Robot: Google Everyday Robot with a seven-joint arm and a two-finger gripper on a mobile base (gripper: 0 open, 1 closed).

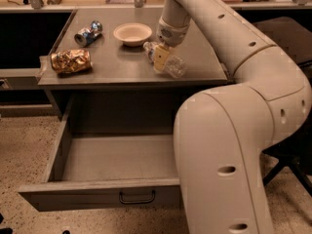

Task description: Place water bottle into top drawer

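Note:
The water bottle [174,66], clear and crinkled, lies on its side on the grey counter [112,67], right of centre, with its whitish cap end [147,46] pointing to the back left. My gripper [161,58] reaches down from above and sits right on the bottle's middle, touching or nearly touching it. The top drawer [97,195] is pulled wide open below the counter, and its inside [117,157] holds nothing. Its small dark handle [137,197] is at the centre of the front panel.
A white bowl [132,33] stands just left of the gripper. A crushed silver-blue can [88,33] and a crumpled gold foil bag [71,61] lie on the counter's left side. My arm's large body [224,155] covers the drawer's right part. A dark chair [292,150] is at the right.

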